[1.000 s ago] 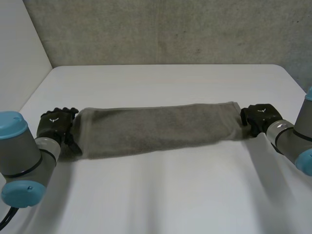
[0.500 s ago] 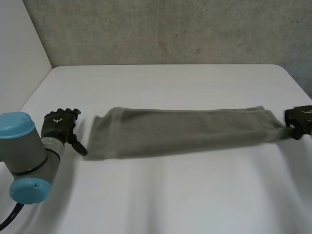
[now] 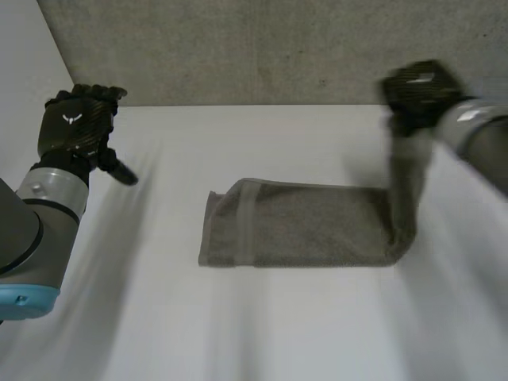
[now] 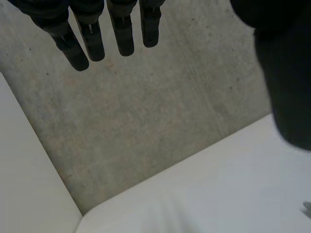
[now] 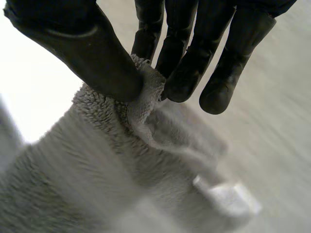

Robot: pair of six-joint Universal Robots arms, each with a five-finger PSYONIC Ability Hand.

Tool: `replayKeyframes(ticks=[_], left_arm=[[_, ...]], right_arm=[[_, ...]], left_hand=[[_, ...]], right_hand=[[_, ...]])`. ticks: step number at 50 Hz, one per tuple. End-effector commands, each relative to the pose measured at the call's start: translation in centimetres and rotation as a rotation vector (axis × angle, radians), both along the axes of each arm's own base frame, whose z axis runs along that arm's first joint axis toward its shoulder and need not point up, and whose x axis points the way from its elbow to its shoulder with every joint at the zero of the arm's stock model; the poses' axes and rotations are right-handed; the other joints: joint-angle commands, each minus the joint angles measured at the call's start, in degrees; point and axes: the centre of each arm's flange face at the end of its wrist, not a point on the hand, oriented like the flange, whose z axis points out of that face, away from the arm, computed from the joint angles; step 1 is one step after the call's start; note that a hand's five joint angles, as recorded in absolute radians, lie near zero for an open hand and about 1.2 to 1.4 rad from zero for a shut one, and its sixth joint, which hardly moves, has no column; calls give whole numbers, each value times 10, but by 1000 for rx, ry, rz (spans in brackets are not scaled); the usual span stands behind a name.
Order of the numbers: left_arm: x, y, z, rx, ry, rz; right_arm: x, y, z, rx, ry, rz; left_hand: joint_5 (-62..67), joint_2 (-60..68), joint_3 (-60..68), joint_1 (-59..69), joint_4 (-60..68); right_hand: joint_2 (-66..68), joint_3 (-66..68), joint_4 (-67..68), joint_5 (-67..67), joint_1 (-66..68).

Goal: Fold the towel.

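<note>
Grey-brown terry towel (image 3: pixel 302 226), folded to a long band, lies flat near the middle of the white surface (image 3: pixel 278 325). Its left short edge rests on the surface, hem showing, slightly rumpled. The near long edge runs straight.

The towel's right end leaves the surface and rises in a steep strip to the black right hand (image 3: pixel 417 91), which hangs high above that end. In the right wrist view, the thumb clamps a bunched bit of the towel (image 5: pixel 97 184) against the fingers (image 5: pixel 180 53). It is probably a corner, though the bunching hides which part.

The black left hand (image 3: pixel 75 131) is up in the air, well left of the towel's left edge and apart from it. In the left wrist view, its fingers (image 4: pixel 92 34) are straight, the thumb is spread, and it grasps nothing. The speckled grey wall (image 4: pixel 146 111) lies beyond.

White surface shows on every side of the towel. It is broad on the near side and to the left, and narrower behind, toward the wall.
</note>
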Motion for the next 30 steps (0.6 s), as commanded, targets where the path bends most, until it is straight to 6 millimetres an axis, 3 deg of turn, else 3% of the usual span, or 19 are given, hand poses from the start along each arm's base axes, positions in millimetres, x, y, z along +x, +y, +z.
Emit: replayKeyframes(ticks=[1,2,4,5,6,8,9,10,14,16,17,18,19,22,24,25,27,30], left_arm=[[-4,-2,-4,10,11,-10],[-5,-3,-7,23,18,-12],[-7,-4,-12,39,25,-16],[-9,-4,-15,50,31,-23],[-9,-4,-15,50,31,-23],[-14,-4,-24,76,32,-34],[-14,-4,-24,76,32,-34],[-16,-3,-28,88,27,-43],[-24,2,-34,104,20,-70],[-32,8,-39,120,10,-100],[-32,8,-40,120,10,-100],[-38,12,-43,128,6,-119],[-38,12,-43,128,6,-120],[-51,22,-47,139,-1,-168],[-65,30,-53,147,-11,-214],[-65,30,-53,148,-11,-214],[-72,32,-57,156,-17,-232],[-83,37,-70,188,-38,-263]], right_arm=[[111,84,-57,65,42,335],[125,98,-70,79,51,381],[134,109,-80,92,56,411],[139,116,-89,108,61,429],[139,116,-89,108,61,429],[137,115,-91,116,63,412],[137,115,-91,116,63,412],[136,115,-88,112,61,400],[121,103,-78,109,52,316],[84,78,-72,141,35,185],[84,78,-72,142,35,184],[66,72,-73,169,28,137],[50,70,-78,203,20,103],[37,70,-85,240,15,76],[12,69,-104,296,19,33],[12,69,-104,296,19,33],[-9,70,-121,340,24,-9],[-17,71,-128,352,24,-26]], left_hand=[[-109,-34,-23,-34,-34],[-109,-34,-23,-34,-34],[-109,-34,-23,-34,-34],[-109,-34,-23,-34,-34],[-109,-34,-23,-34,-34],[-109,-34,-23,-34,-34],[-109,-34,-23,-34,-34],[-109,-34,-23,-34,-34],[-109,-34,-23,-34,-34],[-107,-32,-21,-32,-33],[-107,-32,-21,-32,-33],[-107,-32,-21,-32,-33],[-107,-32,-21,-32,-33],[-90,-15,-4,-15,-16],[-87,-12,-1,-12,-12],[-87,-12,-1,-12,-12],[-87,-12,-1,-12,-12],[-82,-7,4,-7,-7]], right_hand=[[50,39,31,36,42],[50,39,31,36,42],[50,39,31,36,42],[-98,-109,-117,-111,-106],[-99,-111,-118,-113,-107],[-548,-559,-567,-561,-555],[-550,-561,-569,-564,-558],[-650,-661,-669,-664,-658],[-650,-661,-669,-664,-658],[-650,-661,-669,-664,-658],[-650,-661,-669,-664,-658],[-650,-661,-669,-664,-658],[-650,-661,-669,-664,-658],[-650,-661,-669,-664,-658],[-650,-661,-669,-664,-658],[-650,-661,-669,-664,-658],[-650,-661,-669,-664,-658],[-650,-661,-669,-664,-658]])
